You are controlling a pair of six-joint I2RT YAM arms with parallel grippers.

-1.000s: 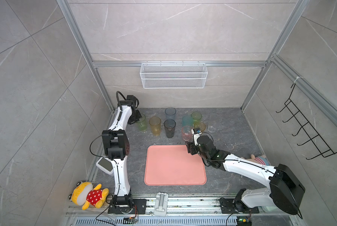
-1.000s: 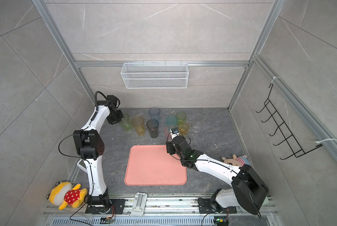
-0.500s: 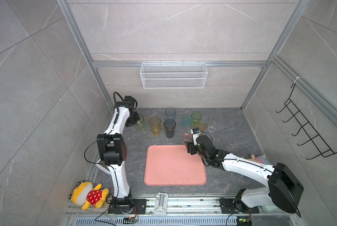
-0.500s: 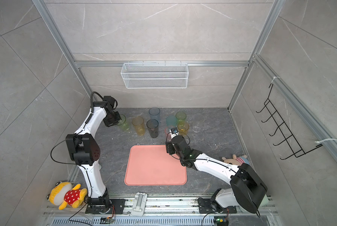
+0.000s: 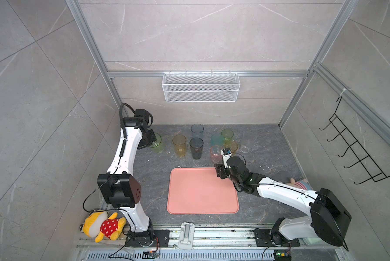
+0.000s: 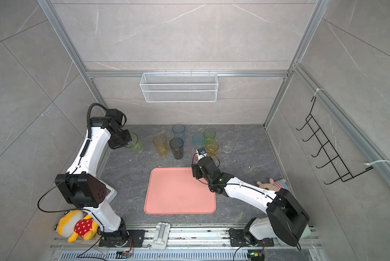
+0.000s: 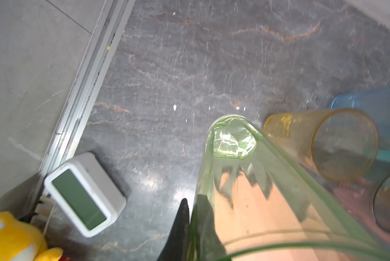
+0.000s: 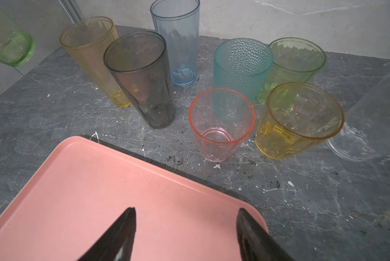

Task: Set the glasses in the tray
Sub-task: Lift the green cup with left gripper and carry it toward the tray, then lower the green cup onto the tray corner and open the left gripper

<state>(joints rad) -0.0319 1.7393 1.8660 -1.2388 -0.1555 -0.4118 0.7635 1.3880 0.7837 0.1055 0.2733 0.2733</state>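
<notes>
Two jaws of the left gripper (image 7: 193, 203) are pinched shut on the rim of the yellow-green glass (image 7: 246, 180), with one finger outside the wall and one inside. That glass leans, near the back left corner of the table (image 5: 268, 158). Whether its base touches the tabletop I cannot tell.

The right gripper (image 8: 186, 210) has its jaws spread wide with nothing between them. It hangs over the far right corner of the tray (image 8: 99, 192). Just beyond that corner stands the pink glass (image 8: 221, 126), upright and apart from the fingers.

The tray lies flat at the middle of the table, toward the front edge. Behind its far edge the other glasses stand upright on the tabletop. These are the tall amber glass (image 5: 179, 144), the smoky grey glass (image 5: 196, 148) and the blue-grey glass (image 5: 197, 131) nearest the back edge. To their right are the teal glass (image 5: 216, 139), the short green glass (image 5: 227, 134) and the short amber glass (image 5: 231, 145). The clear glass (image 5: 246, 142) stands farthest toward the right edge.
</notes>
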